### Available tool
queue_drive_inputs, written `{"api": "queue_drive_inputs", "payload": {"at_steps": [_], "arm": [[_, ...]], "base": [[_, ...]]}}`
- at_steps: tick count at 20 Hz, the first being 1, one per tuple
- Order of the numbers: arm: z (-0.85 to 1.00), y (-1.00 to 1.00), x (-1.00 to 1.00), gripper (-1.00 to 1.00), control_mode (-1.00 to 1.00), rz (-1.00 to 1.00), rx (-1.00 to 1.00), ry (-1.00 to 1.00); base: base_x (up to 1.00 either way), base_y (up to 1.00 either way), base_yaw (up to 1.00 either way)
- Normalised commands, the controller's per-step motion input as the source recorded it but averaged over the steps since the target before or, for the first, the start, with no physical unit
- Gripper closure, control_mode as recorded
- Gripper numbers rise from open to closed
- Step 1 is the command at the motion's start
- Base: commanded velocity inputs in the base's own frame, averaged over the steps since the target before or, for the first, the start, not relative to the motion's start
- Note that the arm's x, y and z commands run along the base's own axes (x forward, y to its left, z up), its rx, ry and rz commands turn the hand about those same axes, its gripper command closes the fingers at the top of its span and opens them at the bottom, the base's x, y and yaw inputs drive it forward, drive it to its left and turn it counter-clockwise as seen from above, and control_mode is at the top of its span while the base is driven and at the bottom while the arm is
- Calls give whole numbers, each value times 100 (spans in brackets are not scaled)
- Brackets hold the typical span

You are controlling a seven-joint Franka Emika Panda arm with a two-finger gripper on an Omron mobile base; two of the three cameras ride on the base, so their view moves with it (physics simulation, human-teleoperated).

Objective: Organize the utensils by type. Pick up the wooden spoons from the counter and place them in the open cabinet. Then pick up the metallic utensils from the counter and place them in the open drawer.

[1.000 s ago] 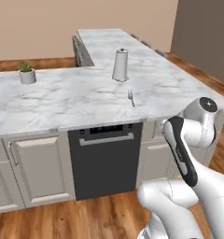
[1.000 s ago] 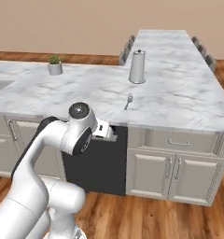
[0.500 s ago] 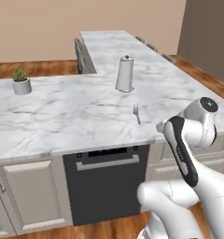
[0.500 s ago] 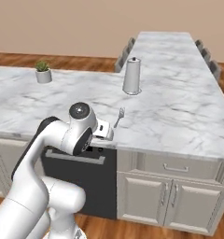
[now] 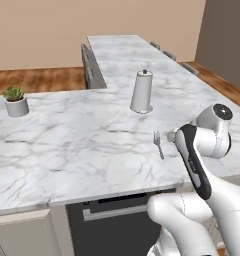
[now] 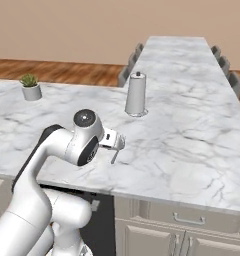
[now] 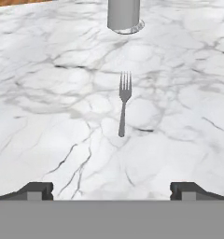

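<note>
Left base view: a grey steel fork [image 5: 158,144] lies flat on the white marble counter [image 5: 67,145], prongs toward the paper-towel roll [image 5: 142,92], which stands well apart beyond it. A potted plant [image 5: 15,100] sits far to the left. The arm's wrist rises just right of the fork; a descent judged from this side could clip the counter's front edge.

Right base view: the gripper [image 6: 113,141] hovers near the fork [image 6: 113,157], whose handle shows just below it, close to the counter [image 6: 192,150] front. A nudge from 1 finger could push the slim fork off that edge.

Hand view: the fork [image 7: 123,103] lies ahead, centred between the 2 finger tips [image 7: 37,190], which stand spread wide and hold nothing. The fork is thin and flat on hard marble [image 7: 48,93]; closing too high would miss it, and closing off-centre would likely spin it away.
</note>
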Motion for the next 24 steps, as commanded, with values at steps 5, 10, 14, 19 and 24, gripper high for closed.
{"api": "queue_drive_inputs", "payload": {"at_steps": [5,10,14,19,24], "arm": [[0,0,0,-100,100,0,0,0],[0,0,0,-100,100,0,0,0],[0,0,0,-100,100,0,0,0],[0,0,0,-100,100,0,0,0],[-2,-5,21,-100,-100,0,0,15]], "base": [[41,-21,0],[0,0,0],[1,0,0],[7,0,0],[8,-1,0]]}}
